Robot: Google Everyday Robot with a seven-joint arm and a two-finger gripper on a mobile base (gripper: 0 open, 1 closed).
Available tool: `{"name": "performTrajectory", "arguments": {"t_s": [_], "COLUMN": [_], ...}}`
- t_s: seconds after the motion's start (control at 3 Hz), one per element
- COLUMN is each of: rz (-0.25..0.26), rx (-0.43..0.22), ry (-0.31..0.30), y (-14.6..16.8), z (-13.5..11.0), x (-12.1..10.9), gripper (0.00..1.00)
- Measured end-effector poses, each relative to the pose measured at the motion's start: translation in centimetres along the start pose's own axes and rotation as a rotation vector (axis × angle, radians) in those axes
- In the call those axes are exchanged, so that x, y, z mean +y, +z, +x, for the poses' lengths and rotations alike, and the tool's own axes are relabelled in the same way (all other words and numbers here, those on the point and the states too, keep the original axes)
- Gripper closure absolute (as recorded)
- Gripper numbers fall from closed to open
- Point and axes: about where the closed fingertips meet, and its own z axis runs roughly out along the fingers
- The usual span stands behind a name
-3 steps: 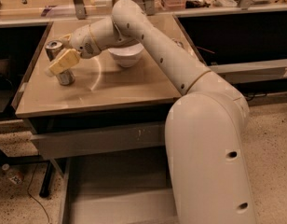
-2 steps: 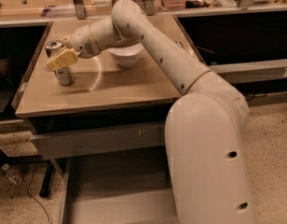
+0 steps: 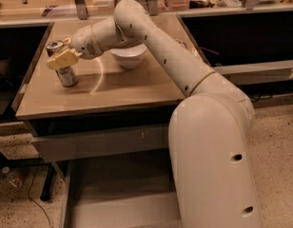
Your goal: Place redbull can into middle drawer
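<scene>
The redbull can point(image 3: 66, 75) is a slim silvery can at the left of the wooden tabletop point(image 3: 113, 91), leaning a little. My gripper point(image 3: 62, 59) reaches in from the right, and its yellowish fingers point(image 3: 64, 58) are closed across the can's upper half. The can's base is at or just above the tabletop. The middle drawer point(image 3: 120, 194) is pulled open below the table's front, with a bare grey floor.
A white bowl point(image 3: 130, 57) sits on the table just right of the gripper, under my arm. A closed grey drawer front point(image 3: 103, 144) sits above the open drawer. My arm's large white body point(image 3: 213, 160) covers the drawer's right side. Cables lie on the floor at left.
The gripper and the can have barely moved, shifting at most slightly up and to the left. The can stays between the fingers.
</scene>
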Motion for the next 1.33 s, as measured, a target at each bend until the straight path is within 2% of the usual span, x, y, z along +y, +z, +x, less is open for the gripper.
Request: {"name": "performTrajectory", "arguments": {"t_s": [0.33,0.67,1.0,1.33], "rz": [0.015,0.072,0.124,0.181], "rx": [0.007,0.005,0.026,0.077], "ry": [0.010,0.030,0.052,0.100], "y": [-0.4,-2.3,-3.8,-5.4], "z": [0.0,-1.0,-0.9,1.7], "x": [1.4,4.7,8.8,17.3], "gripper": [1.00,1.00,1.00,1.00]}}
